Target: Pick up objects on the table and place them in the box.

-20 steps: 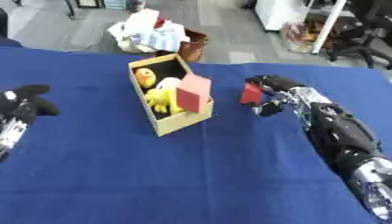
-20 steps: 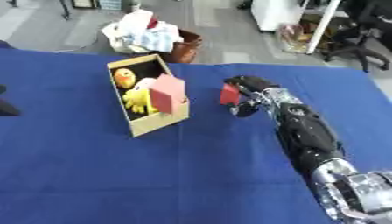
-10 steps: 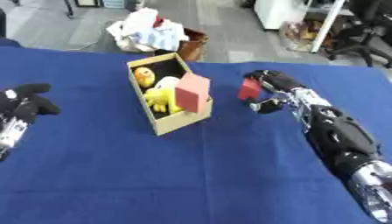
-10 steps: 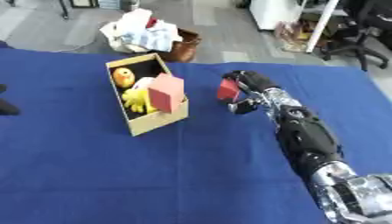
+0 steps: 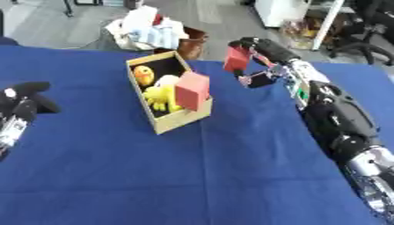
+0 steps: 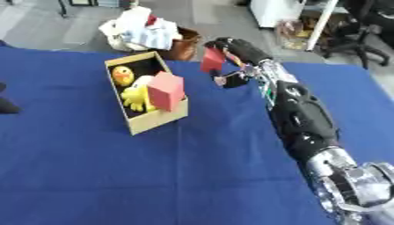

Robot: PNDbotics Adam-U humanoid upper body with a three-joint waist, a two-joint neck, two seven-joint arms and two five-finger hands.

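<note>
A tan cardboard box (image 5: pixel 173 123) lies on the blue table (image 5: pixel 192 176), open side up. Inside it are yellow duck toys (image 5: pixel 159 94) and a pink block (image 5: pixel 192 90) leaning at its near end. My right hand (image 5: pixel 265 55) is raised to the right of the box's far end, shut on a small red block (image 5: pixel 235 59). At the left edge my left hand (image 5: pixel 23 103) rests on the cloth with its fingers held out straight, holding nothing.
Beyond the table's far edge stands a brown basket (image 5: pixel 192 41) with a heap of white and blue cloth (image 5: pixel 146 28). Office chairs (image 5: pixel 369 30) stand at the back right. Bare blue cloth fills the near half of the table.
My right hand has lifted the red block up and leftward, nearer the box's far end. The left hand has stayed put.
</note>
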